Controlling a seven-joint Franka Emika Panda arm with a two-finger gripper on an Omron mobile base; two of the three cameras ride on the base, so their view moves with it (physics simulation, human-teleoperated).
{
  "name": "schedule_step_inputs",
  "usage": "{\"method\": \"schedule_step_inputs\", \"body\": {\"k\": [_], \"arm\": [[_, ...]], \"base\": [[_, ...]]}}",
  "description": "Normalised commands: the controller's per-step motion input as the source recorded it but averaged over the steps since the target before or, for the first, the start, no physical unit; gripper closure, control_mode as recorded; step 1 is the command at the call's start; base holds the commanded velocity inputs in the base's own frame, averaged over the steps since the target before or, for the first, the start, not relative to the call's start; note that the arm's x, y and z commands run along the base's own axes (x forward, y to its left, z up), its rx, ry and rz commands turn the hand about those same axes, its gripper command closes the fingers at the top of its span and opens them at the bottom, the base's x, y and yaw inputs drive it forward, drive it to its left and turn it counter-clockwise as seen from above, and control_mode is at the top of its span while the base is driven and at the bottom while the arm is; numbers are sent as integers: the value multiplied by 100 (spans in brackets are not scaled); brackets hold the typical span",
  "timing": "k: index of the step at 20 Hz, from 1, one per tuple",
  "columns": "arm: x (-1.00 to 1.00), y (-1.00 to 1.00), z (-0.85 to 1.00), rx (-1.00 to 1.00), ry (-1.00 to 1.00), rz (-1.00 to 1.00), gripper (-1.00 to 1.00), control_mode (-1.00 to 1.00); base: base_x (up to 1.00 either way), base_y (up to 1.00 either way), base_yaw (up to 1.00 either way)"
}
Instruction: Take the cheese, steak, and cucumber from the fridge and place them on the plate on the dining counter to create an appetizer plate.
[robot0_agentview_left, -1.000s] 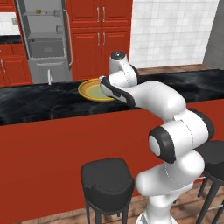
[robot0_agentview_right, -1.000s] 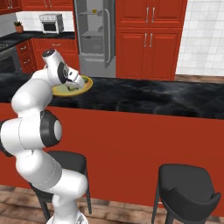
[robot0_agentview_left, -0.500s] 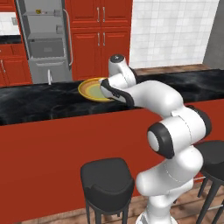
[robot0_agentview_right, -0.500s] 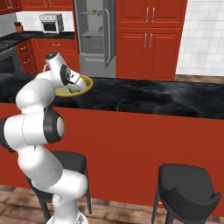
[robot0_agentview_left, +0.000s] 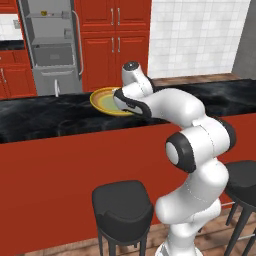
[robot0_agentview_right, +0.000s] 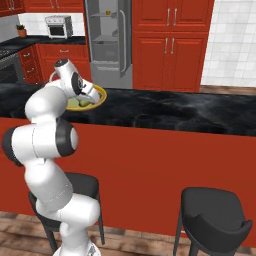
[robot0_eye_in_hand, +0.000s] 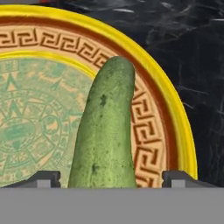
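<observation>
plate (robot0_eye_in_hand: 175, 113): cucumber (robot0_eye_in_hand: 107, 131) lies along its right half, between the spread fingertips (robot0_eye_in_hand: 43, 178) | plate's left half bare, open from above | dining counter (robot0_agentview_left: 45, 117) bare black top both sides of plate, free passage | stools (robot0_agentview_left: 122, 205) low before the red front, clear of the top

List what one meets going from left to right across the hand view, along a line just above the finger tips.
Left finger tip → pale green plate centre → cucumber → orange patterned band → yellow plate rim → right finger tip → black dining counter.
</observation>
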Motion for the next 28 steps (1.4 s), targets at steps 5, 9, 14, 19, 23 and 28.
{"method": "schedule_step_inputs", "body": {"k": [5,9,14,19,23,28], "arm": [[-12,0,33,0,-5,-3,-100,-100],[-61,0,95,0,-24,-4,-100,-100],[-97,-3,99,1,-27,-1,-100,-100],[-100,-38,63,4,-13,0,-100,-100],[-100,-56,42,7,0,0,-100,-100],[-100,-47,21,7,9,0,-100,-100]], "base": [[0,0,0],[0,0,0],[0,0,0],[0,0,0],[0,0,0],[0,0,0]]}}
